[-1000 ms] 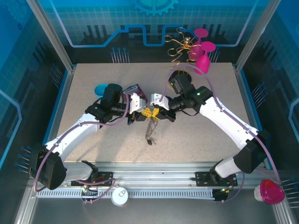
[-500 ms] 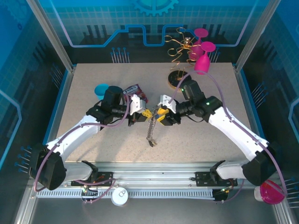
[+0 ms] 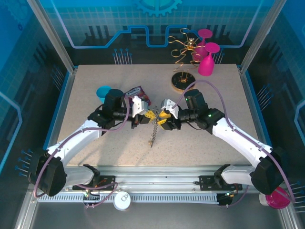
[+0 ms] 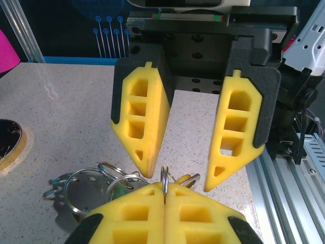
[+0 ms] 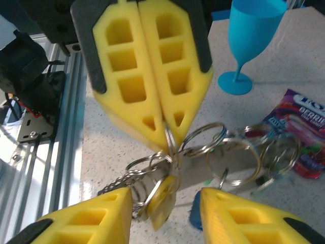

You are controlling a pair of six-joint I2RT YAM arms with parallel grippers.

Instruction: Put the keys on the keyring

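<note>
A: Honestly, my left gripper [image 4: 164,189] is clamped on the keyring [image 4: 164,175] by its thin edge, up off the table [image 3: 219,90]; right gripper [image 4: 178,181] hangs open around it, keys [image 5: 161,197] dangling below
B: Worry?
A: I reckon right closes on the chain [image 3: 153,133] and the ring twists loose

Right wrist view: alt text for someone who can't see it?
The left gripper, fingers shut, pinches a metal ring in a tangle of rings, a yellow-headed key dangling below. The right gripper holds its fingers apart either side of that key. Behind: blue goblet, snack packet.
</note>
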